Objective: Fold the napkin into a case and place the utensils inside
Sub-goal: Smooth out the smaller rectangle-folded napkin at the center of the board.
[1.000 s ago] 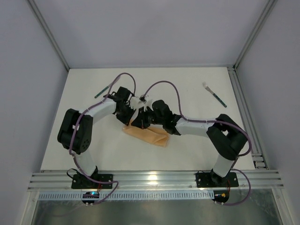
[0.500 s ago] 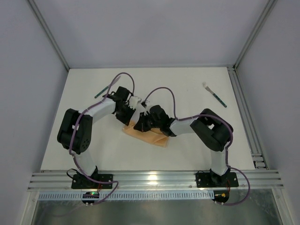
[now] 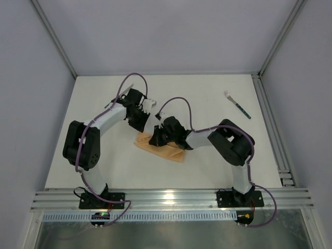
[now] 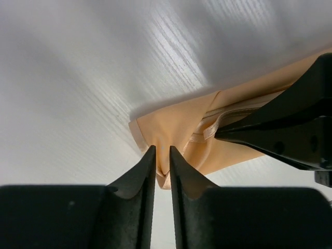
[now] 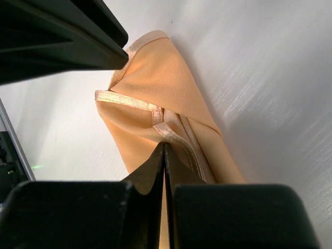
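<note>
Left gripper [image 4: 162,150] is above the napkin [image 4: 179,122] — its two fingers stand almost together with nothing between them, just in from the cloth's corner. Right gripper [image 5: 164,148] is pressed tight, its tips meeting on the napkin's stitched hem where one fold overlaps another; the cloth runs on beneath the fingers. Both grippers are at the same end of the folded napkin, tips near each other but apart. From above, the napkin lies as a narrow slanted strip on the table [image 3: 207,98], between the arms. The fork [image 3: 237,105] lies well apart at the far right — the knife [image 3: 109,104] at the far left, partly hidden by the left arm.
</note>
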Tool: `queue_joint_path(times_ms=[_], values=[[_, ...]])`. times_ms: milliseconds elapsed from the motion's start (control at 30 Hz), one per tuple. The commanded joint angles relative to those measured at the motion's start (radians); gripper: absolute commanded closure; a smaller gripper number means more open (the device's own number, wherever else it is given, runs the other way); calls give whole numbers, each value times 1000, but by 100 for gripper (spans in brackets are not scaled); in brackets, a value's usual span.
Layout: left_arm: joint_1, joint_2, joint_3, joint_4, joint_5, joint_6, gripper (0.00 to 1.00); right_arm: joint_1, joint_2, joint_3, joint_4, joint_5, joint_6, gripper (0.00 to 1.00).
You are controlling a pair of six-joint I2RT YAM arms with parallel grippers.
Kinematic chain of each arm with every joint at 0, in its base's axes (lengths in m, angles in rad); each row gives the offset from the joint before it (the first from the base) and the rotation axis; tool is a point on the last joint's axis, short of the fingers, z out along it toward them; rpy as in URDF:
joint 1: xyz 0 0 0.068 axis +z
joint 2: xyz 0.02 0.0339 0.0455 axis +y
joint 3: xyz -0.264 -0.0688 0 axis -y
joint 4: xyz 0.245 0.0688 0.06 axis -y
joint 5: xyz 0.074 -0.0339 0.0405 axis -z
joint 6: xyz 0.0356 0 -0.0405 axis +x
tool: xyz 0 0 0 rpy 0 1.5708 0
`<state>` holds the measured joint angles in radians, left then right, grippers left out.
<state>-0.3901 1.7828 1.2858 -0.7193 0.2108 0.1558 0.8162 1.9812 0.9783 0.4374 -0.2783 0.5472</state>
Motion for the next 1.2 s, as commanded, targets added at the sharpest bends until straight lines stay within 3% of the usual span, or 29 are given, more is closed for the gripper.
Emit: queue_joint_path(times_ms=[0, 100, 167, 300, 567, 800, 933, 1167], values=[[5, -28, 44, -51, 45, 2, 86, 1, 24, 14, -45, 22, -29, 96], [-3, -8, 26, -51, 77, 22, 82, -2, 25, 8, -29, 13, -12, 96], [-16, 3, 0, -49, 82, 42, 72, -6, 25, 3, -13, 5, 8, 96], [-53, -9, -71, 27, -6, 77, 63, -15, 25, -13, 20, -7, 28, 96], [-59, 9, -95, 136, -80, 59, 63, -17, 28, -13, 29, -27, 34, 96], [-61, -19, -109, 71, 19, 73, 68, -32, 21, -29, 63, -39, 81, 96], [15, -42, -91, 14, 146, 22, 67, -58, 24, -53, 136, -65, 148, 96], [23, -37, -135, 63, 153, 33, 64, -58, 22, -39, 103, -52, 120, 96]])
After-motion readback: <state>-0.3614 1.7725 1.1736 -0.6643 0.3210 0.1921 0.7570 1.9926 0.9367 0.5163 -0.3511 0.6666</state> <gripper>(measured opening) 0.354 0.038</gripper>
